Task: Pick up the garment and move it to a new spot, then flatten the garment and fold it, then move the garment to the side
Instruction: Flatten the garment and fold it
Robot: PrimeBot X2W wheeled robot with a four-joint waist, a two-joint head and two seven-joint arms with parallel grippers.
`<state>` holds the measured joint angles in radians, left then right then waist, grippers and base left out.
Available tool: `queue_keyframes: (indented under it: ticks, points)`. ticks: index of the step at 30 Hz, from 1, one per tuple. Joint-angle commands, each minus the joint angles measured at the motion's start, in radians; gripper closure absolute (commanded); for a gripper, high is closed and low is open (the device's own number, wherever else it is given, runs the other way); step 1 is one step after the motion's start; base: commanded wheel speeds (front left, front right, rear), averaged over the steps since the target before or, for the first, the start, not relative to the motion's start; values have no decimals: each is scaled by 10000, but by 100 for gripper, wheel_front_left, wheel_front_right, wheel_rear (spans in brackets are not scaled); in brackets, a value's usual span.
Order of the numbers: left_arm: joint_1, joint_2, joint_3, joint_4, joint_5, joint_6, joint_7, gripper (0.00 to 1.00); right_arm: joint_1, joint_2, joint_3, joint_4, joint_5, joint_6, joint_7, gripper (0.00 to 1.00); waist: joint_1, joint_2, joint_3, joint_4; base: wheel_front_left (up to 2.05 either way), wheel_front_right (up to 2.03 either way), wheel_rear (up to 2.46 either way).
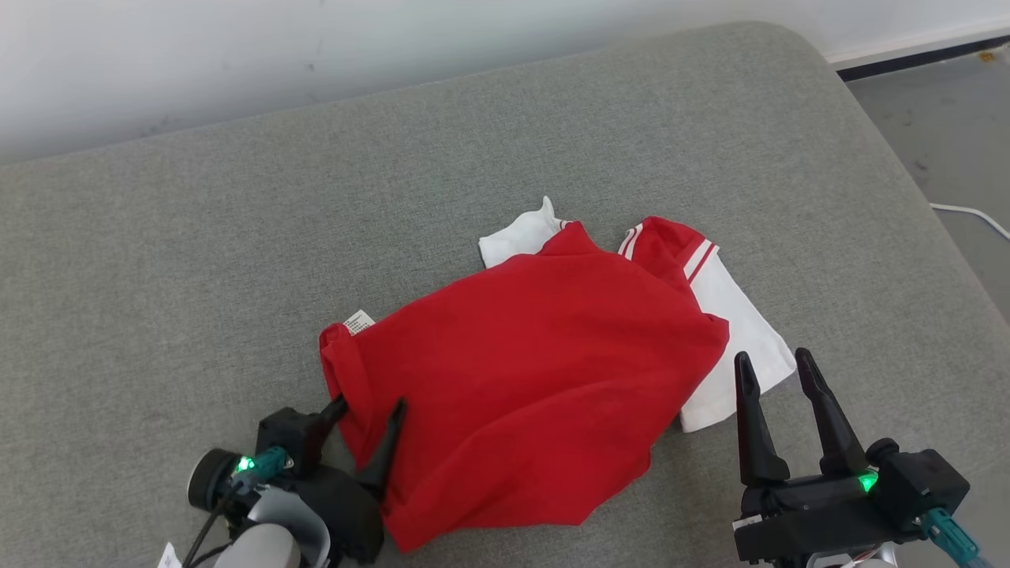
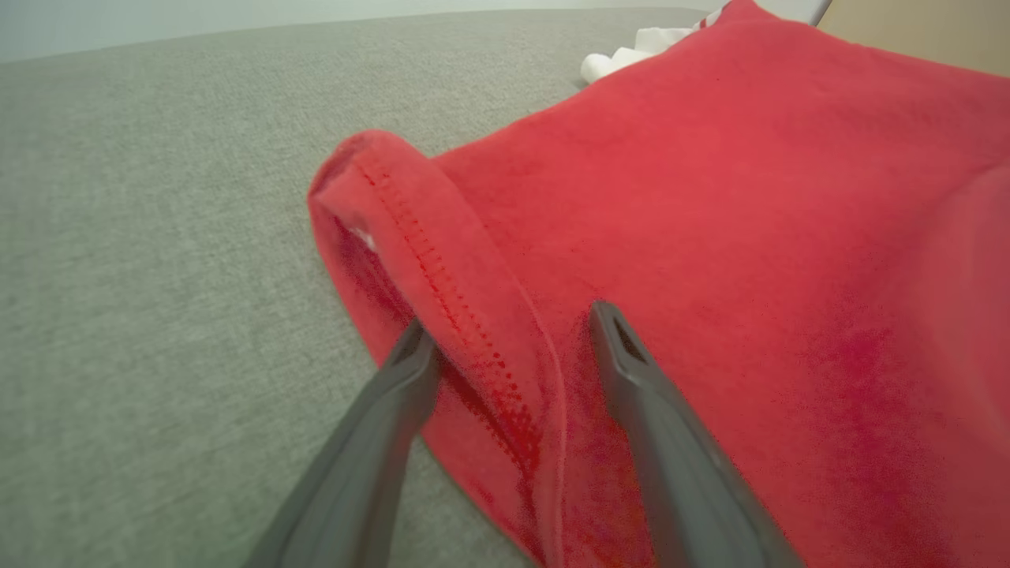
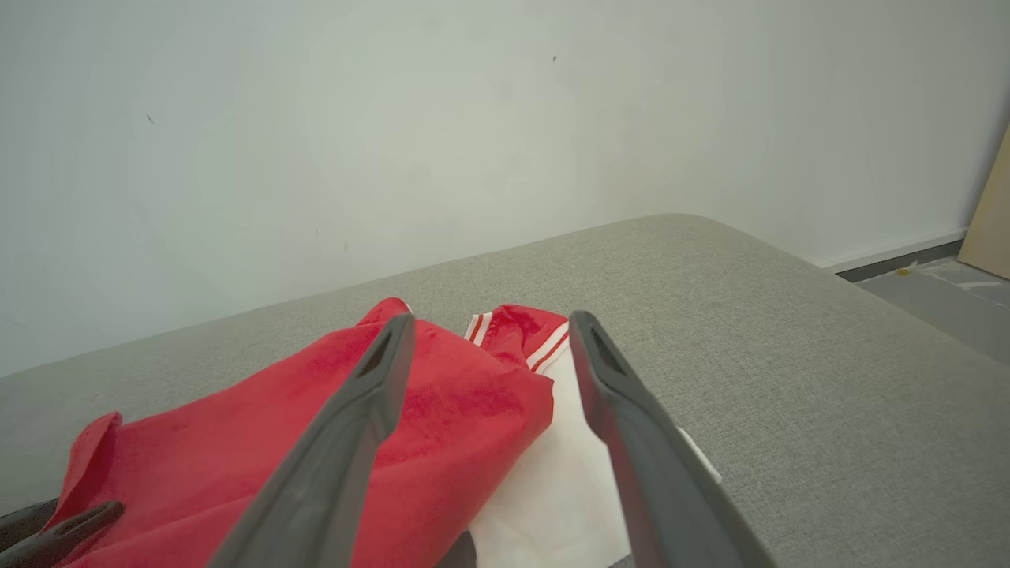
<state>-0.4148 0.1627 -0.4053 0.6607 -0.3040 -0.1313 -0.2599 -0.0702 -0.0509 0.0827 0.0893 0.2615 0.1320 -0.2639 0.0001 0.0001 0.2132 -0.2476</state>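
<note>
The garment [image 1: 536, 371] is a red shirt with white sleeves [image 1: 734, 315] and red-and-white striped trim, lying crumpled on the grey cushion [image 1: 237, 276]. A small white label [image 1: 359, 322] sticks out at its left corner. My left gripper [image 1: 369, 406] is open at the shirt's lower left edge. In the left wrist view the stitched red hem [image 2: 473, 347] lies between the spread fingers of that gripper [image 2: 509, 323]. My right gripper [image 1: 773, 360] is open just right of the white sleeve, holding nothing. The right wrist view shows it [image 3: 491, 322] above the cushion, with the garment [image 3: 237, 457] ahead and below.
The grey cushion has a rounded far-right corner [image 1: 789, 47] and a white wall [image 1: 316, 47] behind it. To the right lies grey floor [image 1: 947, 118] with a white cable [image 1: 970, 213]. Bare cushion stretches to the left of and behind the shirt.
</note>
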Motion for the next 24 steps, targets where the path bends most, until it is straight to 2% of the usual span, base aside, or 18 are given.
queue_keyframes:
  ticks: [1, 6, 12, 13, 18, 24]
  points:
    - [-256, 96, -28, 98, -113, 18, -34, 100, -120, 10, 7, 7, 44, -26, -7, 0, -1, -1, -2, 29, 0, 0, 0]
    - [-779, 325, 104, -293, -317, 18, -58, 100, -120, 8, -46, -6, 84, -26, -7, 0, -1, -1, -43, 200, 0, 0, 0]
    - [-1786, 1181, 583, -1129, -273, 20, -51, 100, -174, 8, -97, 0, 100, -26, -7, 0, -1, -1, 45, 407, 0, 0, 0]
    - [-1786, 1181, 583, -1129, -273, 20, -51, 100, -174, 8, -97, 0, 100, -26, -7, 0, -1, -1, 45, 407, 0, 0, 0]
    - [-2985, 2106, 712, -1205, -492, 22, -38, 100, -338, 7, -72, 67, 104, -26, -7, 0, -1, -1, 211, 397, 0, 0, 0]
    - [-3904, 3214, 499, -555, -782, 23, 170, 100, -567, 7, -12, 169, 179, -26, -7, 0, -1, -1, 501, 212, 0, 0, 0]
